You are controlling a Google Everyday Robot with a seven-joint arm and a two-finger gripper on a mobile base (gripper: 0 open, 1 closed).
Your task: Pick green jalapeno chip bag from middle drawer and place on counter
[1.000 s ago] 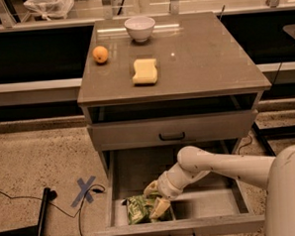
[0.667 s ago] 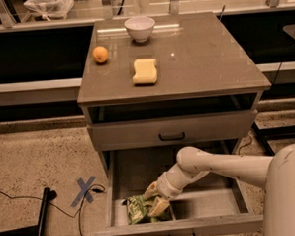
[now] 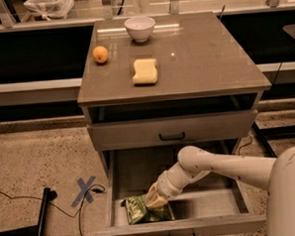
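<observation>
Gripper (image 3: 154, 198) of mine is down against the green jalapeno chip bag (image 3: 141, 211), which lies at the front left of the open middle drawer (image 3: 211, 208); whether I grip it, I cannot tell. Above, the counter (image 3: 204, 62) carries a yellow sponge (image 3: 145, 71), an orange (image 3: 100, 54) and a white bowl (image 3: 140, 28).

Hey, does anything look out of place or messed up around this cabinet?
Nothing looks spilled or broken. The green jalapeno chip bag lies crumpled at the front left of the open middle drawer, the pincer right at its top edge.
</observation>
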